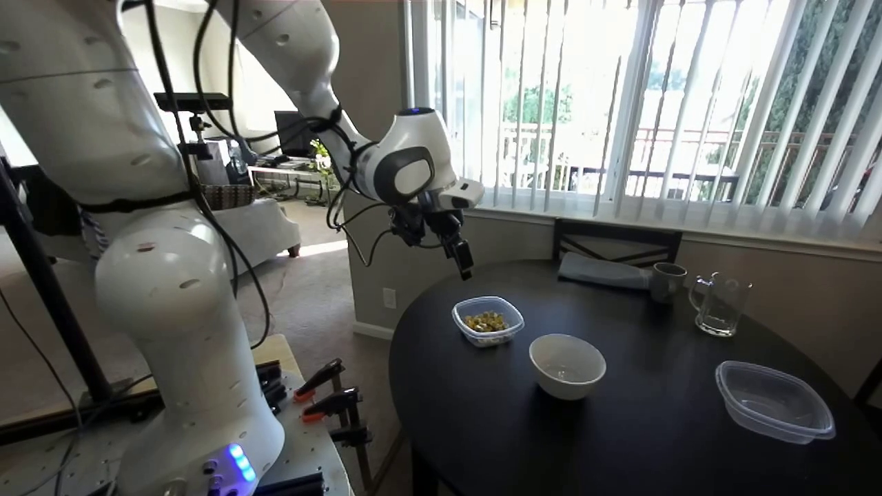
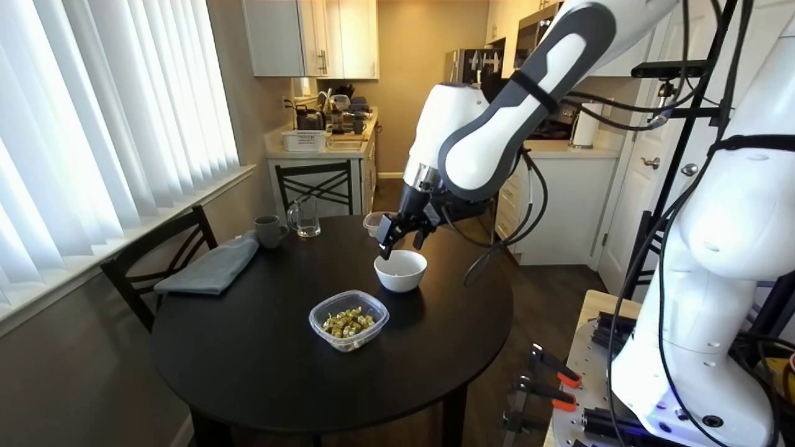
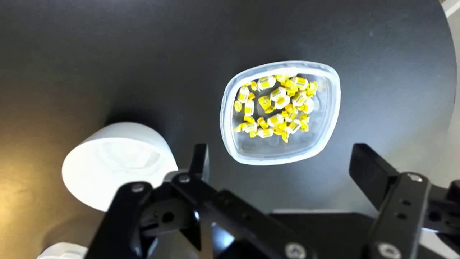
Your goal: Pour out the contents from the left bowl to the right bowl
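Round black table [image 2: 267, 310] — blinds [image 2: 118, 118] alongside

Bent arm [image 1: 293, 52], end effector [image 3: 281, 160] slanted downward, fingers [image 3: 372, 172] wide apart, exact spread unclear

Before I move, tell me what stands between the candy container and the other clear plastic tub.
In an exterior view, the white bowl stands between the candy container and the other tub, apart from both.
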